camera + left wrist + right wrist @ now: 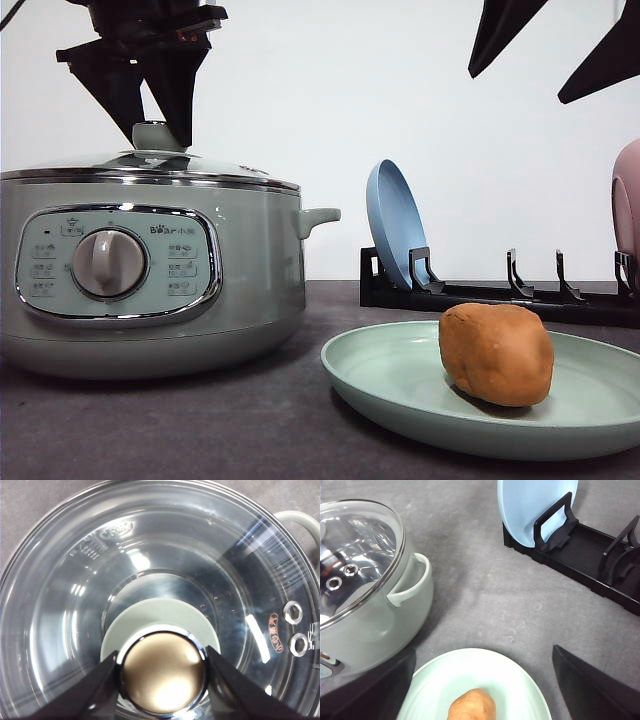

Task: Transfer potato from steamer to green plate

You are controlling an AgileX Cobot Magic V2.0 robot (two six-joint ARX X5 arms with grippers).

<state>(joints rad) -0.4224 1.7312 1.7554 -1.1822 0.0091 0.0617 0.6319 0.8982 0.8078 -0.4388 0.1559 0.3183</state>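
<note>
While the potato (497,352) lies on the green plate (400,385), the scene reads as follows.

Potato: rests on its side right of the plate's centre in the front view, well apart from the steamer (150,270); its orange-brown top also shows in the right wrist view (472,705).

Green plate: sits flat on the dark grey table (200,430), just to the right of the steamer and in front of the black dish rack (500,292).

Steamer: stands at the left of the table, dial panel facing the camera, with the glass lid (165,570) seated on its chrome rim and the knob (162,672) at the lid's centre.

Left gripper (150,120): hangs directly over the lid; in the left wrist view its two dark fingers (95,690) flank the knob on either side, close against its chrome edge, but I cannot tell whether they press on it.

Right gripper (560,50): raised high above the plate, fingers spread wide with nothing between them; the right wrist view looks down past them at the plate and potato.

Dish rack: holds a blue plate (395,225) upright in its left slot; a pink plate (627,205) stands at the far right edge.
</note>
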